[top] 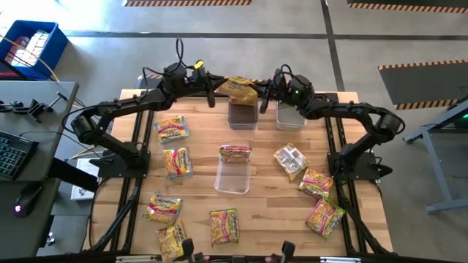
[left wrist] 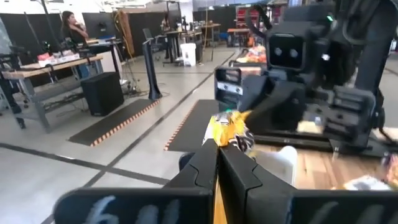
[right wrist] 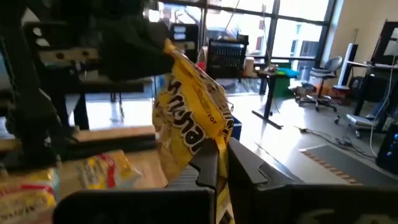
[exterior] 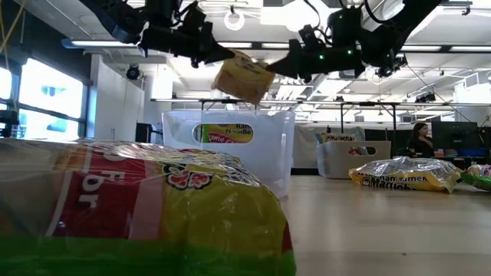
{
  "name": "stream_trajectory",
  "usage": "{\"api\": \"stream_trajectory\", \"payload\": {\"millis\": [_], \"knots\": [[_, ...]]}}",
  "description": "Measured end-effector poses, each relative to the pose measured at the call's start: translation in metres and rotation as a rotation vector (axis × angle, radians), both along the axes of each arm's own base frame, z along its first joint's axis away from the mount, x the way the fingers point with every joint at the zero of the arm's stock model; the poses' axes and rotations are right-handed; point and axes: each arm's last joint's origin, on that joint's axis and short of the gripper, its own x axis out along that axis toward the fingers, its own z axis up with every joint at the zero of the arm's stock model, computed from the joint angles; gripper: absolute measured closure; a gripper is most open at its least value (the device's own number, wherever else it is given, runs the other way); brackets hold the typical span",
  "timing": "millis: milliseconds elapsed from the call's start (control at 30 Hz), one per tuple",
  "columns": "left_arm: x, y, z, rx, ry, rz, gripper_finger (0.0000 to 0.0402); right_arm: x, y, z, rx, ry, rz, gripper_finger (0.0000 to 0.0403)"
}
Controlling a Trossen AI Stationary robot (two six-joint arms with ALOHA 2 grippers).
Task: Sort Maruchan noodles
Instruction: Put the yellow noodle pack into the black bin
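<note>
Table (top: 270,212): wood, packets scattered.
L gripper (top: 213,86): jaws pinching yellow packet (top: 240,89), one end.
R gripper (top: 265,90): jaws pinching same packet, opposite end.

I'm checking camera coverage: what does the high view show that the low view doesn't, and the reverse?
Only the high view shows all the table, the scattered packets and three clear bins, including the dark-filled bin under the raised packet.

Only the low view shows the room behind, a person far off, and a red-and-yellow packet close to the lens.

Both show the left gripper and right gripper shut on one yellow packet held in the air.
</note>
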Motion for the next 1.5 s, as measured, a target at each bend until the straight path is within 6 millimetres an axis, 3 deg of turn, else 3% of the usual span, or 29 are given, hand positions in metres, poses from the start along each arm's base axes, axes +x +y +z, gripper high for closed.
{"api": "stream_trajectory", "payload": {"millis": [300, 700, 867, 1500], "knots": [[-0.004, 0.004, -0.041, 0.002, 0.086, 0.01, 0.0401, -0.011, -0.014, -0.011, 0.003, 0.116, 0.027, 0.0403], [0.019, 0.025, -0.097, -0.008, 0.118, 0.022, 0.0401, -0.01, -0.023, -0.038, -0.025, 0.267, 0.014, 0.0403], [0.021, 0.027, -0.105, 0.008, 0.143, 0.048, 0.0401, -0.009, -0.031, -0.052, -0.021, 0.301, 0.003, 0.0403], [0.022, 0.033, -0.116, 0.016, 0.162, 0.073, 0.0401, -0.011, -0.034, -0.055, -0.033, 0.337, -0.035, 0.0403]]}}
